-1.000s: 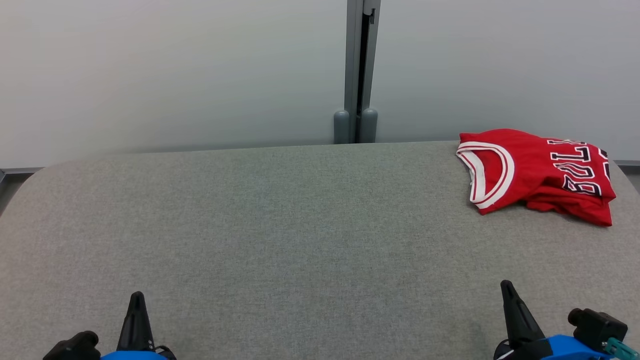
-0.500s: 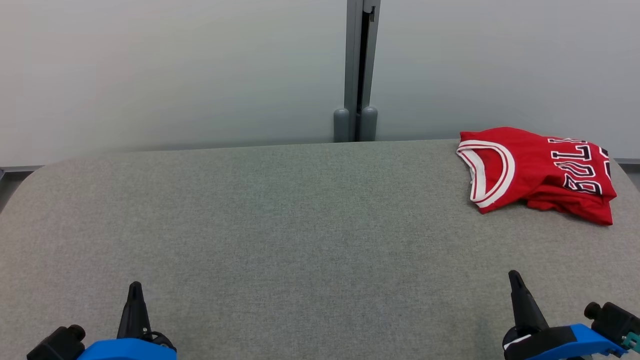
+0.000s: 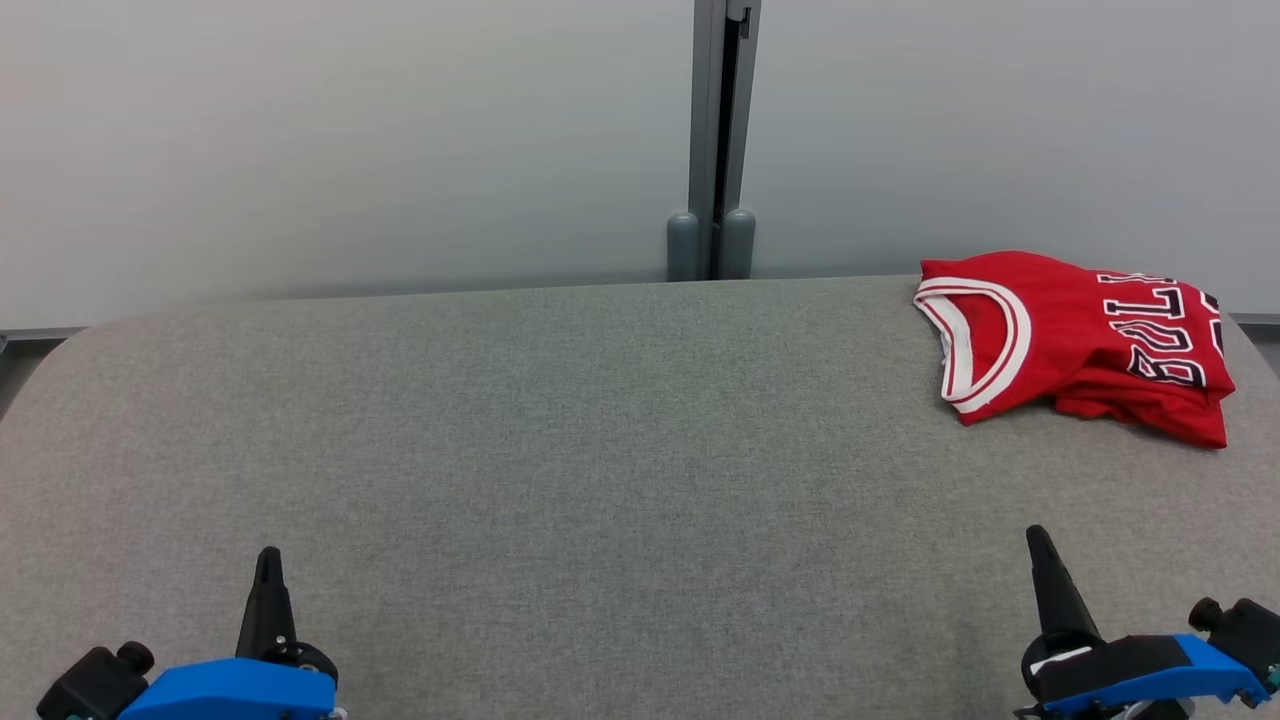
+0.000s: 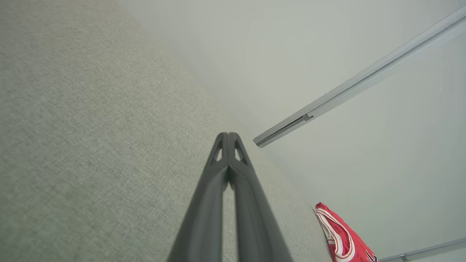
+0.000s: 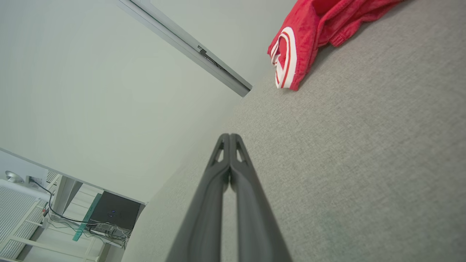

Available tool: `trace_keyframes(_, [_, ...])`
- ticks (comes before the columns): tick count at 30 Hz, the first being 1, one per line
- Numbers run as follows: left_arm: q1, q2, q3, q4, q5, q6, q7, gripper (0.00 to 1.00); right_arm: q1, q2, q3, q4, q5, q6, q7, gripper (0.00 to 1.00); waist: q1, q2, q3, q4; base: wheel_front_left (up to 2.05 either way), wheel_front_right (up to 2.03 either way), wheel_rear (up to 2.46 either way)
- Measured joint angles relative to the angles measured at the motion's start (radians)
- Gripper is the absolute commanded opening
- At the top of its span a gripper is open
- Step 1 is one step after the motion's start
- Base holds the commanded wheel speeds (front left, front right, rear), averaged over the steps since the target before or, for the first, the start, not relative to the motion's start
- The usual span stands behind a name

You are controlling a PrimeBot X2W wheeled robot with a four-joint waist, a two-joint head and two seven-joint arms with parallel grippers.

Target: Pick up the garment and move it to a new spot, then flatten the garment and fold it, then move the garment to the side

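Holds both pairs of jaws clenched, tips pressed together, gripping nothing. Carries the left jaws low at the near left and the right jaws low at the near right of the grey fabric-covered surface (image 3: 600, 420), both pointing toward its far edge. Finds the red sleeveless jersey with white-banded trim and dark lettering (image 3: 1080, 340) at the far right corner of that surface, loosely doubled over, well apart from both pairs. Places it almost straight ahead of the right jaws, but ahead and far to the right of the left jaws. Reads its long axis as running along the far edge, white-rimmed opening at the end toward the middle. Makes the right arm clearly the nearer one. Meets only bare fabric on the way there. Leaves the grey vertical post (image 3: 715, 150) on the pale wall to the jersey's left, probably outside the reach.
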Motion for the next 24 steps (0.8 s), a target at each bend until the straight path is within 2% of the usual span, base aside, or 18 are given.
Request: trace_keyframes(24, [-0.037,0.001,0.009,-0.019,-0.272,-0.007,0.069,0.00,-0.022,0.000,-0.023,-0.022,0.259,0.000,0.062,0.00,0.0000,0.0000,0.009,0.000,0.00,0.00,0.00])
